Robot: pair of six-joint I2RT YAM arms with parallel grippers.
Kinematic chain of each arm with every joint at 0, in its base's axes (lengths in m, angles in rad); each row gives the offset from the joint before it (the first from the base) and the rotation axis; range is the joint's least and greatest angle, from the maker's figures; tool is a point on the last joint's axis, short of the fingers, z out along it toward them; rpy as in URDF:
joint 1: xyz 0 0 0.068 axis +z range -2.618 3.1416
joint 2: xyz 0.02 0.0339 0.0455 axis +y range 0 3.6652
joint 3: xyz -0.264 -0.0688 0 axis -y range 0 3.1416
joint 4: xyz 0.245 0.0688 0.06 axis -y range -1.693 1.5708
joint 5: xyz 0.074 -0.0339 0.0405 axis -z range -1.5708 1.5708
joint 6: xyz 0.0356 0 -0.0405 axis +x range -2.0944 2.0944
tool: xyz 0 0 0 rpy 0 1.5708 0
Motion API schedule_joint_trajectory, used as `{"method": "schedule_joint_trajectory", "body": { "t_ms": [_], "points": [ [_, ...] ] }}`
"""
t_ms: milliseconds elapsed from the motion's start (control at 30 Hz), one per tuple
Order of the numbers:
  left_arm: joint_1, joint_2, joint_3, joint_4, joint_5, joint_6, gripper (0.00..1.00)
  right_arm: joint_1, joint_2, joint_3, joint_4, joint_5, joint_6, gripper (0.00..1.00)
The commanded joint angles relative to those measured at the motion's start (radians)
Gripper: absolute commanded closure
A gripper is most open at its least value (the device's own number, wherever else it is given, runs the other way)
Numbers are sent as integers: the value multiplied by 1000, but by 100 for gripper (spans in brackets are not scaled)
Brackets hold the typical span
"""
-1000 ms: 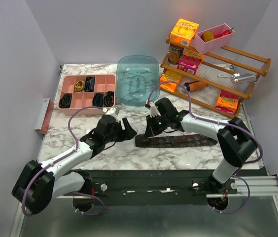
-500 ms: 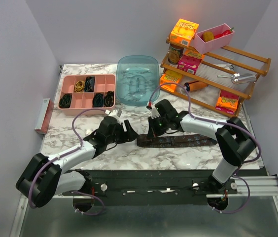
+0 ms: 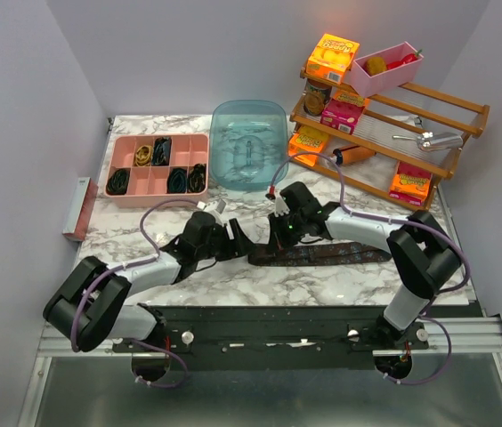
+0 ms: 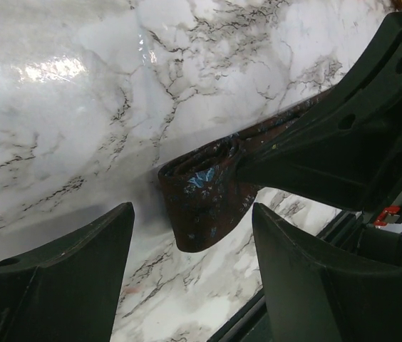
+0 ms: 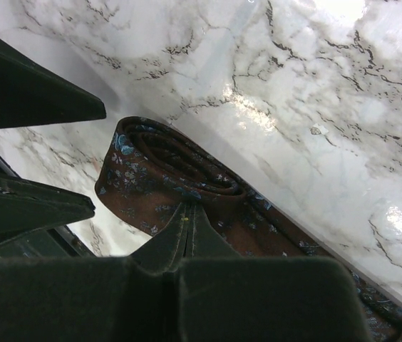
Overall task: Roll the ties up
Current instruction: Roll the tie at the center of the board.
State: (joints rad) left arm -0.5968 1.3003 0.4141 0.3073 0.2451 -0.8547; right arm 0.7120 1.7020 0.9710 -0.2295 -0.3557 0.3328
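Tie (image 5: 160, 171) end pinched by closed right hand (image 5: 187, 214) at frame centre, wide-open left hand (image 4: 192, 214) empty just beside it, fabric dark brown with pale blue flecks, loosely rolled

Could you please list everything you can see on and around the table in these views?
tie: one, dark brown with small flecks, lying front-centre on the table, its left end rolled
coils: five, mostly dark, in the tray's compartments
tray: one, pink, divided, back left
tub: one, translucent teal, back centre
rack: one, wooden, back right
boxes: several, orange and magenta, on the rack
bin: one, pink, on top of the rack
scoop: one, metal, on the rack
table: one, white marble
left end effector: black, open, beside the rolled end
right end effector: black, shut on the rolled end
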Motion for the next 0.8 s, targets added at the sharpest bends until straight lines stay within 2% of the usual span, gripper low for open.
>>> {"method": "schedule_joint_trajectory", "body": {
  "t_ms": [0,533,767],
  "points": [
    [-1,43,-40,119,57,-33,24,4,47,-8,-10,15,9,100],
    [-37,263,-94,447,89,-135,43,4,82,-9,-10,6,9,100],
    [-41,286,-89,477,69,-141,63,4,93,-5,-2,-8,11,99]
  ]
}}
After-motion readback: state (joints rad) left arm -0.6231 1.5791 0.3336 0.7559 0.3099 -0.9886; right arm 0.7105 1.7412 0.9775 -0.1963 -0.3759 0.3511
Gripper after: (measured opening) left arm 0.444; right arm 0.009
